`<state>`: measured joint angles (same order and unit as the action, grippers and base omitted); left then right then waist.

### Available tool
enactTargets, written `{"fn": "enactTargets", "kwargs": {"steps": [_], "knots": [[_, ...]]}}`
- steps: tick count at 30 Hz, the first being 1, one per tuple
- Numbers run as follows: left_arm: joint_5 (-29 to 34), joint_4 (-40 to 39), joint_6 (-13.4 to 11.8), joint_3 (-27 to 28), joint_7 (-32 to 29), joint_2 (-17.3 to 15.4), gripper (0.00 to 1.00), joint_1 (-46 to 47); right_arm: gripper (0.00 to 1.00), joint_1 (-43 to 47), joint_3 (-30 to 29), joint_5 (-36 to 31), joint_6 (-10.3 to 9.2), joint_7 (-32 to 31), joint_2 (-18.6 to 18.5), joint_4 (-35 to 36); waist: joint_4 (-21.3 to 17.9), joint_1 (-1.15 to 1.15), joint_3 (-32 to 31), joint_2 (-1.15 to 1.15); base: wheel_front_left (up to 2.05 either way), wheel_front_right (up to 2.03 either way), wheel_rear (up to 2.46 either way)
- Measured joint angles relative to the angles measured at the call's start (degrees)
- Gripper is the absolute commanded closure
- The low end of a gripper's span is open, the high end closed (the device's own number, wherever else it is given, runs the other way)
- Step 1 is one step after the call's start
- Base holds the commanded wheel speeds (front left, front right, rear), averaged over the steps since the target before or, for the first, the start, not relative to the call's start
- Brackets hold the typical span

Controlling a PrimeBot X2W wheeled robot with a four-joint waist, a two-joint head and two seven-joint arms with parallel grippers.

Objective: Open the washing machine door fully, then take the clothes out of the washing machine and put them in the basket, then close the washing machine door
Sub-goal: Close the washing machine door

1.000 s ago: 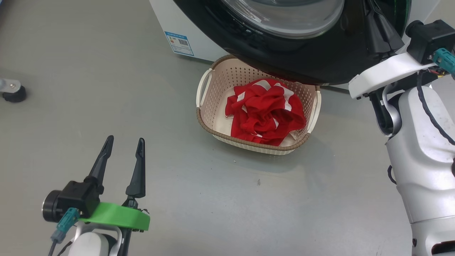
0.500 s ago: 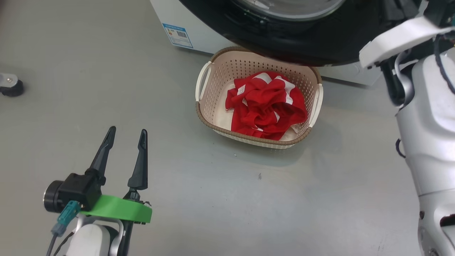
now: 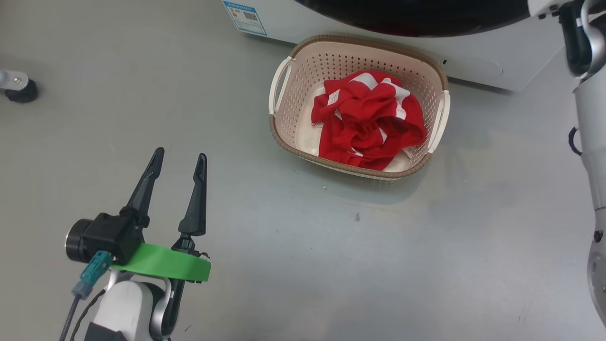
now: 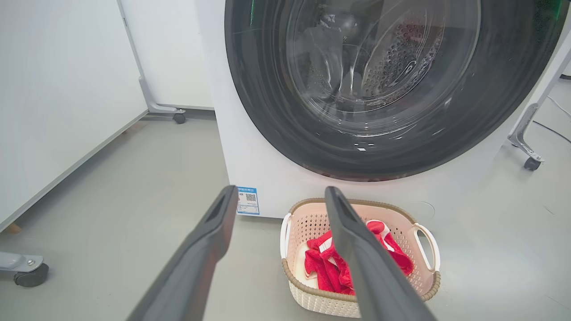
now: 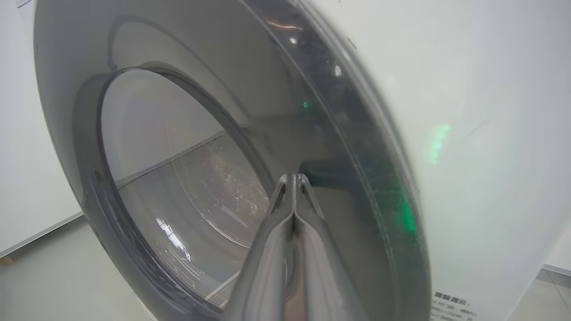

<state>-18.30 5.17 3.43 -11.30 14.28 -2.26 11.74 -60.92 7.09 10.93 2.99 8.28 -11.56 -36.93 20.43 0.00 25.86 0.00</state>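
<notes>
Right wrist view has the right gripper pinched together, empty, tips at the glossy door, where they may skid before it latches; clothes lie in the basket, left gripper wide.

The top edge of the head view cuts off the washing machine door, leaving us a black arc, and it also cuts off most of the washing machine. The print on the sticker is too small for us to read. In the left wrist view, one of the fingers of the left hand covers the middle of the clothes and part of the basket. The right wrist view is blurred, and we cannot tell whether the right hand touches the door.
</notes>
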Motion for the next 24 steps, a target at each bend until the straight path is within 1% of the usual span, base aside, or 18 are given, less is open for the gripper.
{"fn": "enactTargets", "kwargs": {"steps": [5,8,12,14,23,24], "knots": [[-0.32,0.64,0.24,-0.04,0.01,0.15,0.0,0.87,1.0,-1.73,-0.18,-0.49,-0.21,0.12,-0.9,-2.1,0.71,0.0,0.99,0.0,0.0,0.0,0.0],[-0.37,1.08,0.35,-0.09,0.01,0.16,0.0,1.12,1.0,-2.23,-0.07,-1.36,-1.16,0.58,-1.22,-3.26,0.92,0.0,1.18,0.0,0.0,0.0,0.0],[-0.94,1.22,0.37,-0.07,0.16,0.23,0.0,1.37,1.0,-2.69,0.05,-1.65,-1.23,1.07,-1.45,-4.22,1.05,0.0,1.28,0.0,0.0,0.0,0.0],[-0.94,1.33,0.38,-0.04,0.16,0.34,0.0,1.91,1.0,-3.2,0.19,-1.85,-1.62,1.66,-1.4,-5.17,1.09,0.0,1.27,0.0,0.0,0.0,0.0],[-0.77,2.02,0.38,0.01,0.18,0.4,0.0,2.46,1.0,-3.28,0.6,-1.85,-1.48,3.45,-1.01,-8.33,0.98,0.0,0.03,0.0,0.0,0.0,0.0],[-0.78,2.09,0.38,0.05,0.18,0.41,0.0,2.46,1.0,-3.28,1.05,-1.86,-1.07,3.53,-1.0,-8.58,0.91,0.0,-0.14,0.0,0.0,0.0,0.0]]}}
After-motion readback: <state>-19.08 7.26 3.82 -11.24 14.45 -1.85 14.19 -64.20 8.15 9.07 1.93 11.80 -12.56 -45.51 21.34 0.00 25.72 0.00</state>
